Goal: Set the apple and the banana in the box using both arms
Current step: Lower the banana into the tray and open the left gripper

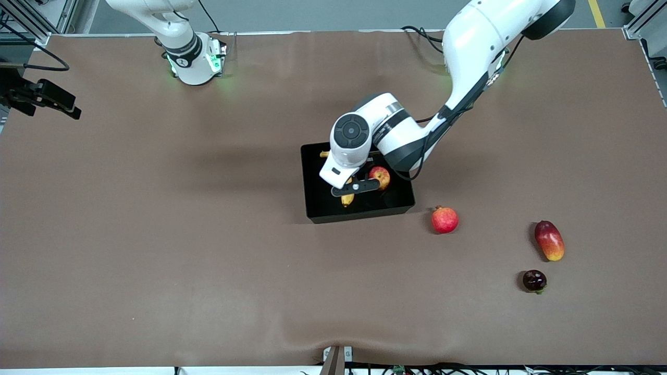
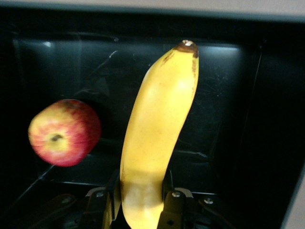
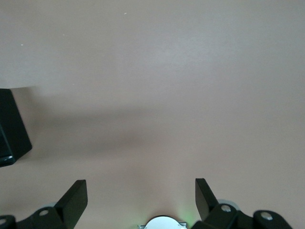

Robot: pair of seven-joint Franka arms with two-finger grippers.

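Banana (image 2: 157, 138) gripped by left gripper (image 2: 143, 202) inside box (image 1: 312, 177) beside apple (image 1: 380, 177); release next. Right gripper (image 3: 140, 198) waits spread over table (image 3: 157, 71).

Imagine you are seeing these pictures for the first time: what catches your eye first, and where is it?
The left gripper stands out first, low over the black box at the table's middle, shut on the yellow banana. Beside the banana, the apple already lies in the box. The right gripper waits open over bare table, and three other fruits lie toward the left arm's end.
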